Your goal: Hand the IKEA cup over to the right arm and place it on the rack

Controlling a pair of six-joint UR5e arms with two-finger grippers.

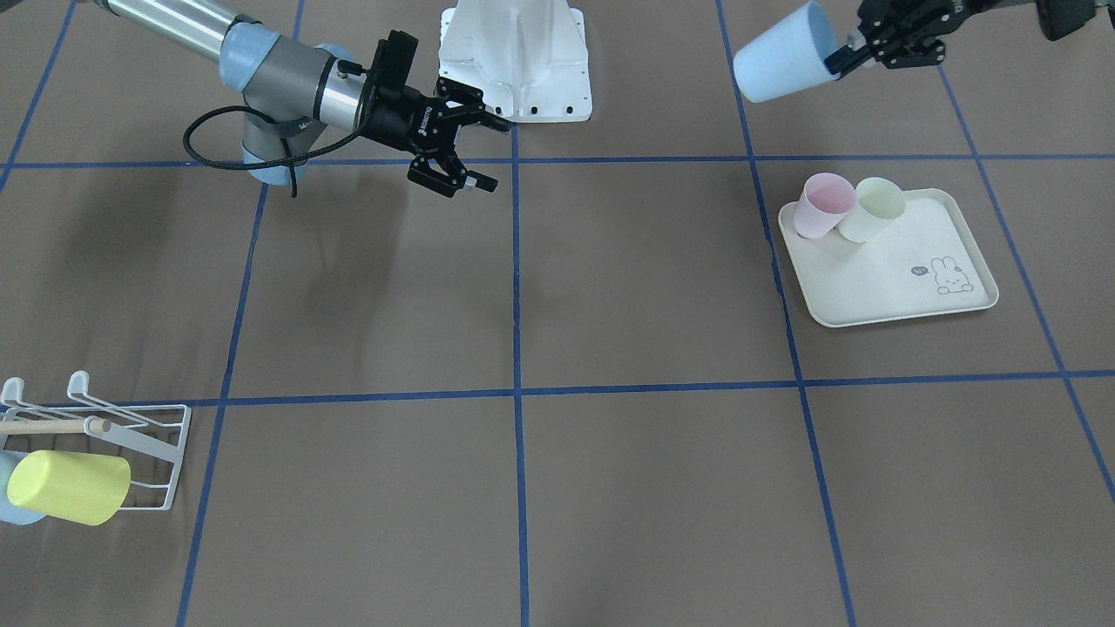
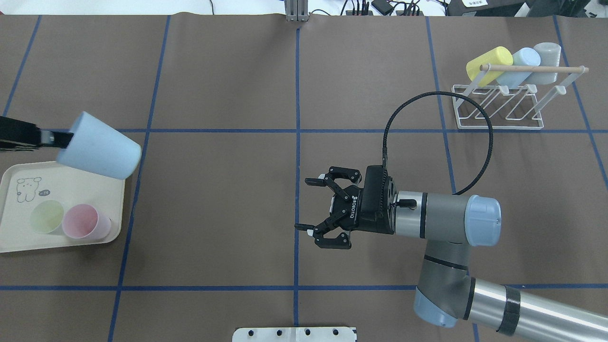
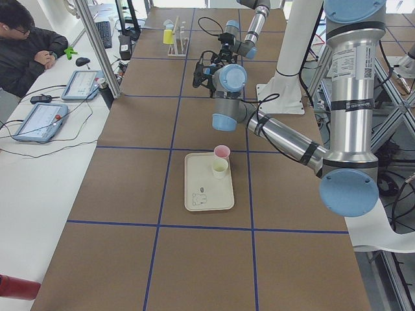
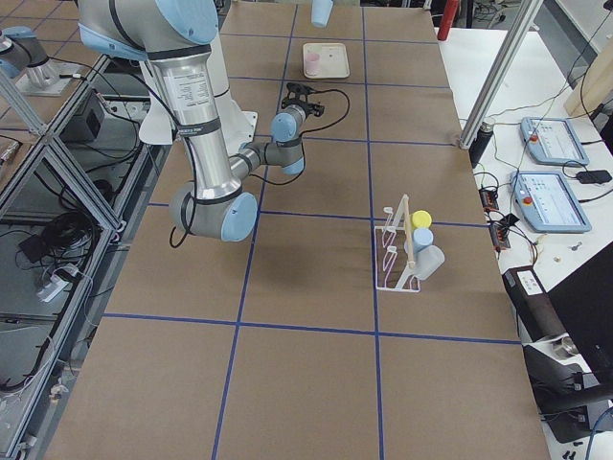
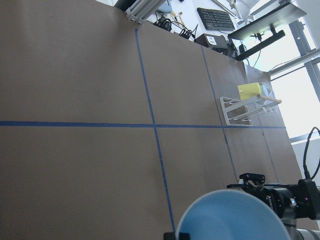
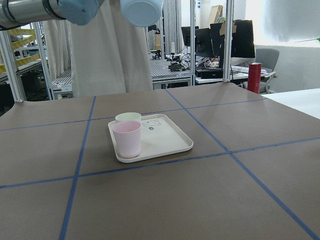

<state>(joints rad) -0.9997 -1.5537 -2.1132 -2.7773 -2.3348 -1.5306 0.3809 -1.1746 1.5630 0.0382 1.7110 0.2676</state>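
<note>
Overhead view: left tool [image 2: 64, 138] clenched on the rim of the light-blue cup [image 2: 100, 152], which hangs tilted at nine o'clock over the counter [image 2: 213, 213]. Right tool [image 2: 306, 204] released, central. Rack [image 2: 498, 110] at two o'clock.

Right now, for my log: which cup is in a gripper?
The blue cup held aloft at its rim by the left gripper; the pink cup and green cup stand on the tray.

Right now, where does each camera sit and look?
Front-facing: across table, facing robot; left gripper holds blue cup.
Overhead: behind robot, looking down; right arm.
Exterior left: left end; left arm nearest.
Exterior right: right end; right arm, rack.
Left wrist: over cup toward rack.
Right wrist: toward tray.
First two share the cup.
</note>
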